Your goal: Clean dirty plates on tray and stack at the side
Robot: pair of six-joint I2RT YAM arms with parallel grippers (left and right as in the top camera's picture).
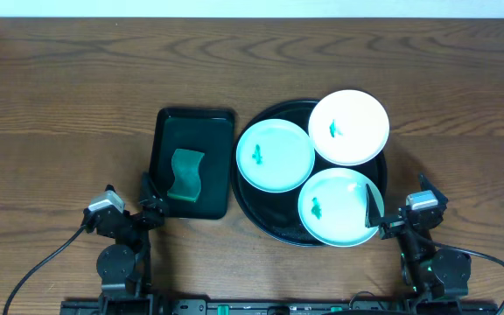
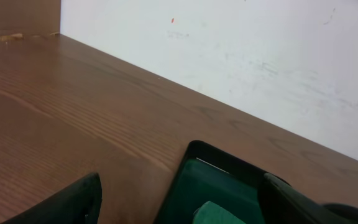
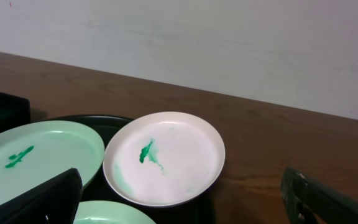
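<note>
Both the left jaws and right jaws gape empty; the right ones, hanging well above the edge of the nearest plate (image 1: 335, 206), don't threaten to tip it off the tray (image 1: 268, 214)

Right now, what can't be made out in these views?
Overhead: the near plate has its right rim under a right jaw; the black tray is mostly covered by plates.
Left wrist: the sponge is cut off by the bottom edge.
Right wrist: the same plate runs off the bottom edge.
</note>
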